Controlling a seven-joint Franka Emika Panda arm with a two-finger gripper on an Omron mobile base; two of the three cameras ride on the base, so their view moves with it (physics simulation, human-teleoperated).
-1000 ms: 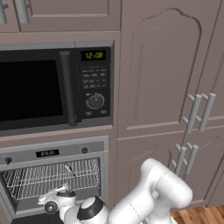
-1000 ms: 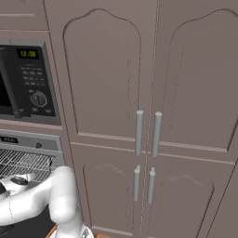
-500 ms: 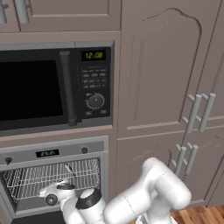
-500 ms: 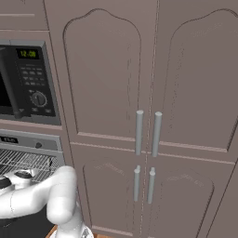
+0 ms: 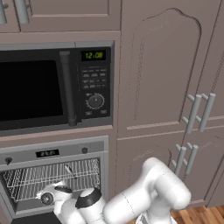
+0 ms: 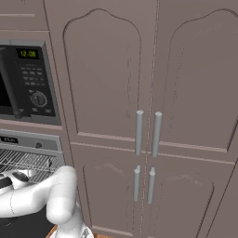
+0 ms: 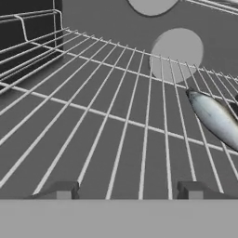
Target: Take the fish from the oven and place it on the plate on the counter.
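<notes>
Left base view: we're reaching into the oven [image 5: 52,175], under the microwave [image 5: 54,87]. Hand view: fish [image 7: 214,118] lying on the oven rack [image 7: 107,116], right of the gripper [image 7: 125,189]; jaws apart, holding nothing. Next, we're judging, shifting right before gripping.

Base views flank oven [image 5: 52,175] (hand inside).

Wire rack [image 7: 116,116] lies bare — fish [image 7: 214,118] alone right of its middle.

A green "12:08" is displayed on the clock [image 5: 94,55] of the black microwave [image 5: 52,89], while its button labels and the oven's display are too blurred to be read
</notes>
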